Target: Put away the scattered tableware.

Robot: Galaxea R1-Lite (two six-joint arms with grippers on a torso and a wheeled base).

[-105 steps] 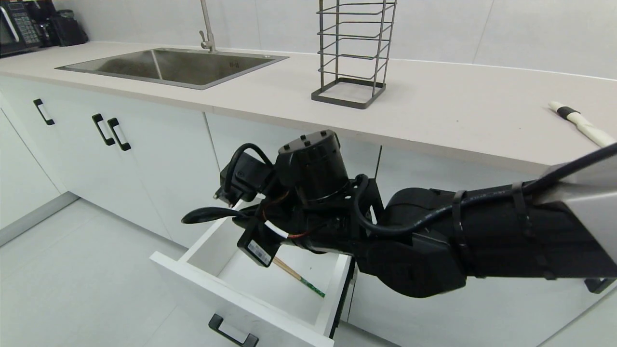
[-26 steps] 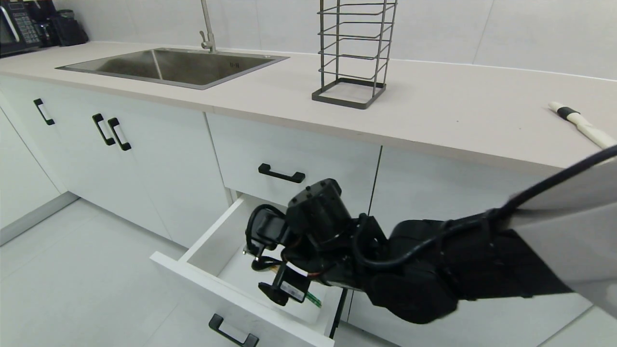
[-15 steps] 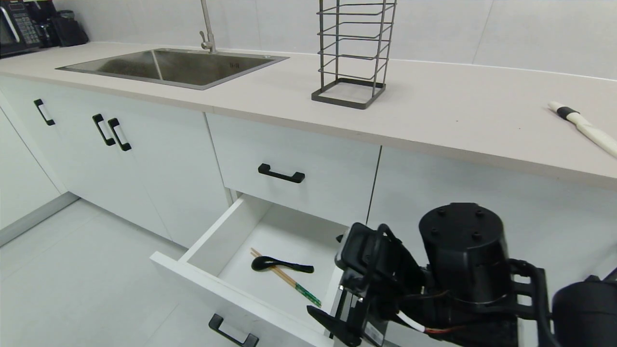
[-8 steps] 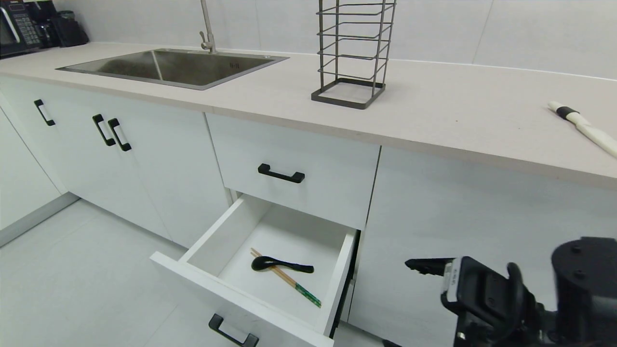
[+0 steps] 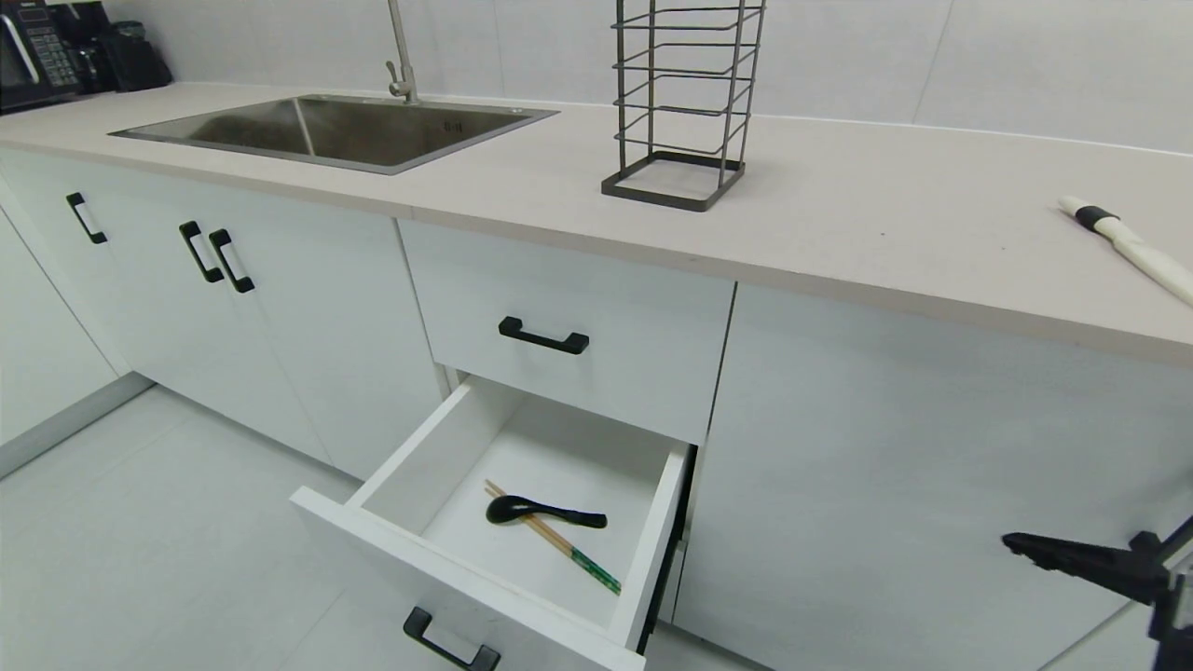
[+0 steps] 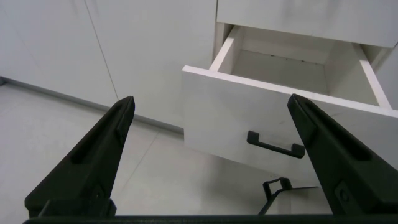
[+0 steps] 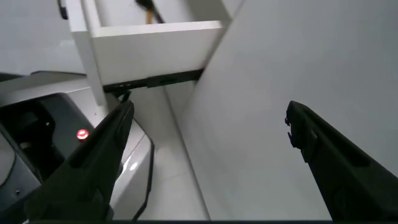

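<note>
Drawer (image 5: 466,570) under the table (image 5: 839,214) stands pulled out in the head view. Inside it I see the black spoon (image 5: 541,510) lying across the chopsticks (image 5: 559,542), and the two touch each other. On the table there are the sink (image 5: 280,121) at the left and the wire rack (image 5: 662,198) near the middle. A white utensil (image 5: 1132,247) with a black band lies far at the right, well apart from the rack. At the low right edge one black finger (image 5: 1072,559) of my right arm shows in front of the cabinet door (image 5: 885,466).

In the left wrist view, the left end effector (image 6: 211,106) is spread wide and holds nothing. It faces the drawer front with its black handle (image 6: 275,144).

In the right wrist view, the right end effector (image 7: 209,109) is also spread wide and empty. It is near the side of the drawer and just beside the white cabinet door.
</note>
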